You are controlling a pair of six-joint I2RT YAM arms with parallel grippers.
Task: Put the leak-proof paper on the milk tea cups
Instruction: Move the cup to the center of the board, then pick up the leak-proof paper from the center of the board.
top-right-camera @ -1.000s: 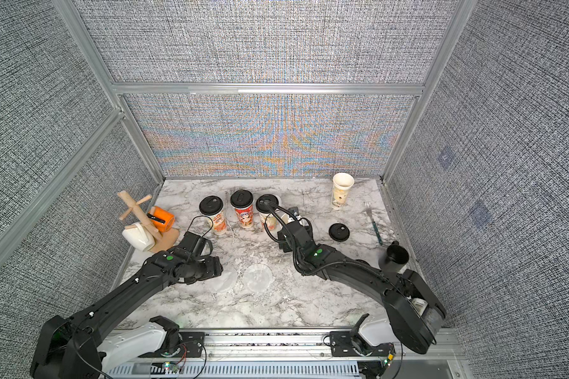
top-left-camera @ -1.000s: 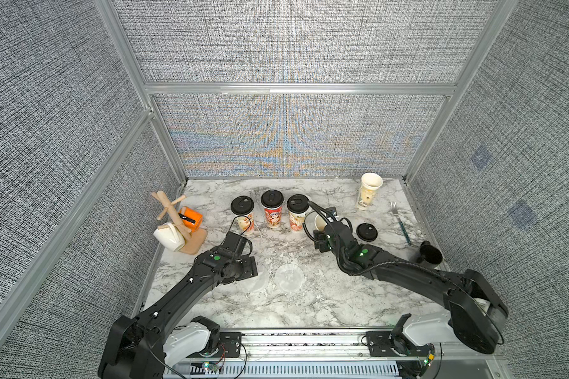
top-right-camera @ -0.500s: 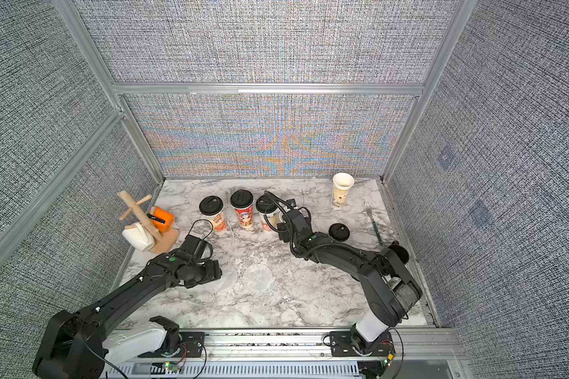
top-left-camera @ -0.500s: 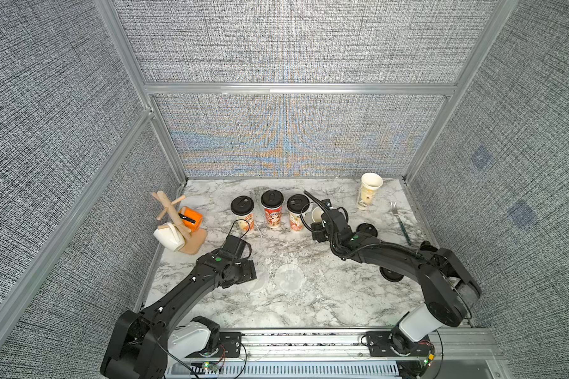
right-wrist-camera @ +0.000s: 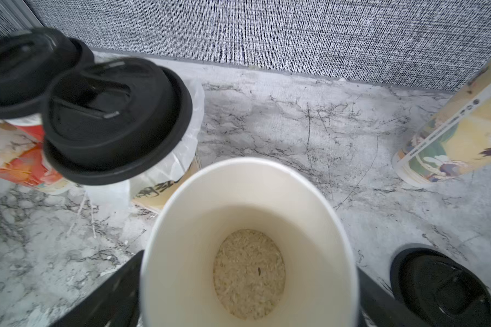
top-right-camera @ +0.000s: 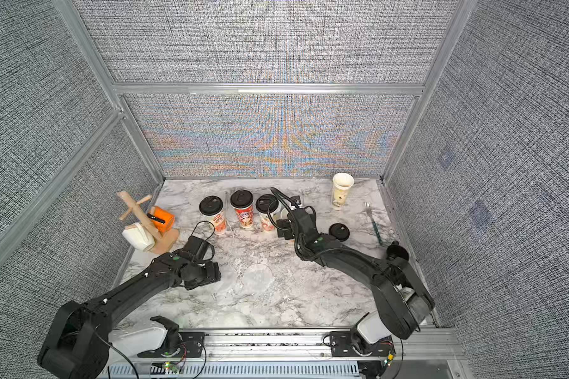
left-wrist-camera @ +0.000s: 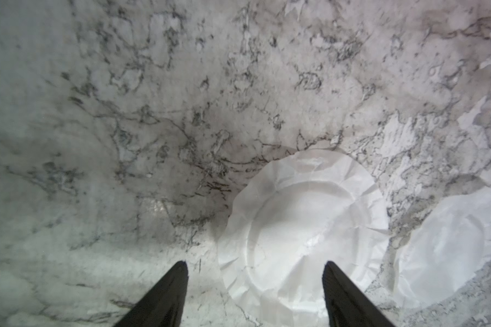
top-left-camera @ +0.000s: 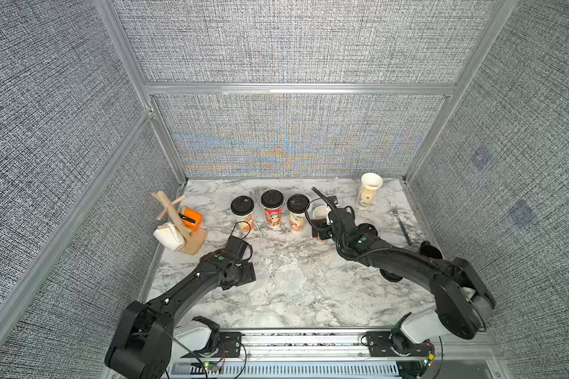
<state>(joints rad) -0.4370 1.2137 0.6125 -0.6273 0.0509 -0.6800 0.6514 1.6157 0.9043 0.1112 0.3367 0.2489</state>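
Three milk tea cups [top-left-camera: 272, 213] stand in a row at the back with black lids on; leak-proof paper [right-wrist-camera: 192, 133] sticks out under the nearest lid. A fourth cup [top-left-camera: 318, 212], lidless, stands beside them between the fingers of my right gripper [right-wrist-camera: 248, 267], which is open and flanks its sides. Another lidless cup [top-left-camera: 370, 188] stands at the back right. Two loose paper discs [left-wrist-camera: 304, 226] [left-wrist-camera: 448, 249] lie mid-table, visible in both top views [top-left-camera: 289, 278] [top-right-camera: 258, 275]. My left gripper [left-wrist-camera: 254, 266] hovers open just over the nearer disc, holding nothing.
A wooden mug tree [top-left-camera: 178, 223] with a white mug and an orange cup stands at the left. A loose black lid [top-left-camera: 367, 228] lies right of the right gripper. A fork [top-left-camera: 399, 223] and a black object [top-left-camera: 429, 249] lie by the right wall.
My right gripper's jaws have spread wider round the lidless cup, close to the lidded row. The left arm has barely shifted near the paper discs.
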